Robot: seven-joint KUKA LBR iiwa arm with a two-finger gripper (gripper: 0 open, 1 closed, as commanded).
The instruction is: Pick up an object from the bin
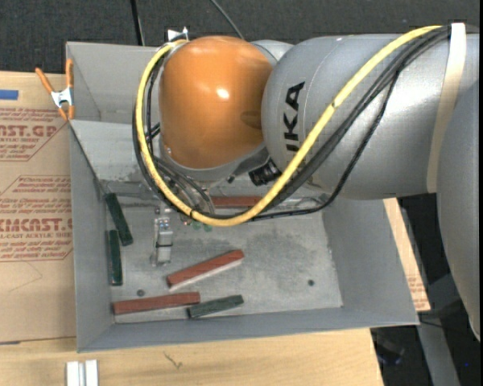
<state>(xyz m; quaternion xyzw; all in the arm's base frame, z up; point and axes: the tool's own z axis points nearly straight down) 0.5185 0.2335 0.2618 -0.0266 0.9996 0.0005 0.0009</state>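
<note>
Grey metal makes up the bin (290,260), and thin flat sticks lie loose on its floor. The hand (163,244) hangs low over the left part of the floor. I cannot tell if it is apart or together.

The closest thing is a slanted red-brown stick (205,268), just to the right of the hand, near the middle of the floor. Two dark green sticks (114,256) lie near the left wall. A second red-brown stick (155,303) and a green stick (215,305) lie along the front wall.

The slanted stick looks light, hard and stiff, so it should not bend. It lies flat and may slip. I would pinch it across its narrow width, near the middle, so it does not tip.
</note>
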